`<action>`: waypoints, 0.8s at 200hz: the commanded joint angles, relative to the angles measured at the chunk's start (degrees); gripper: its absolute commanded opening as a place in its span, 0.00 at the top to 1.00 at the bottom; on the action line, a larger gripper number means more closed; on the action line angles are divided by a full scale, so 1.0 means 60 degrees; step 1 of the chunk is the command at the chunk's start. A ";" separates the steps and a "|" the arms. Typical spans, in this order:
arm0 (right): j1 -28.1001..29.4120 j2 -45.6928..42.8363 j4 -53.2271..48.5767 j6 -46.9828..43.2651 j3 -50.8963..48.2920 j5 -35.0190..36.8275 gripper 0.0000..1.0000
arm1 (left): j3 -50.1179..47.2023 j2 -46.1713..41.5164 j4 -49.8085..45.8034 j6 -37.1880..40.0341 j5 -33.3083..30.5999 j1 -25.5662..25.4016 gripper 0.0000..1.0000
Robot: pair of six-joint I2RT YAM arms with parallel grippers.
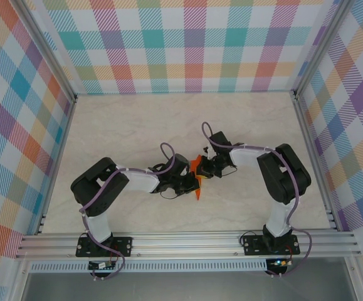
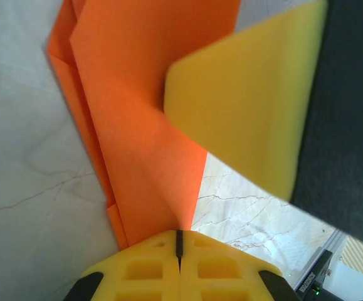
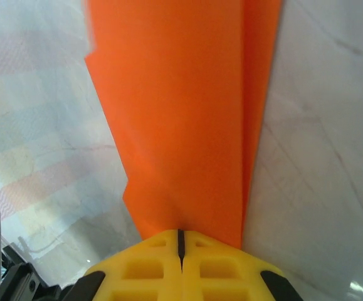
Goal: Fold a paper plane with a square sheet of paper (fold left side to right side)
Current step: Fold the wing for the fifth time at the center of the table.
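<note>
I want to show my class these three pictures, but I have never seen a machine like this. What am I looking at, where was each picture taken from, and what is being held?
These are two robot arms bolted at the near edge of a table. The overhead picture looks down from above and behind them. It shows the left arm, the right arm, the pale marble-look table and the checked walls. The other two pictures come from a small camera on each wrist, looking along that arm's yellow fingers. Between the arms is a folded orange paper with layered flaps. The left fingers are pinched shut on it, and so are the right fingers. Both arms are gripping the same paper.
</note>
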 commanded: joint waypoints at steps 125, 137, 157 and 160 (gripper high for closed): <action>-0.0810 0.1017 0.0761 -0.2420 0.1010 0.0470 0.97 | -0.0232 0.0342 -0.1770 -0.0087 -0.0452 -0.0122 1.00; -0.0903 0.1093 0.0798 -0.2437 0.1128 0.0454 0.97 | -0.0242 0.0335 -0.1784 -0.0072 -0.0467 -0.0120 1.00; -0.1050 0.1210 0.0826 -0.2458 0.1332 0.0395 0.96 | -0.0248 0.0321 -0.1782 -0.0072 -0.0470 -0.0115 1.00; -0.1066 0.1245 0.0816 -0.2466 0.1380 0.0394 0.97 | -0.0237 0.0321 -0.1785 -0.0072 -0.0456 -0.0123 1.00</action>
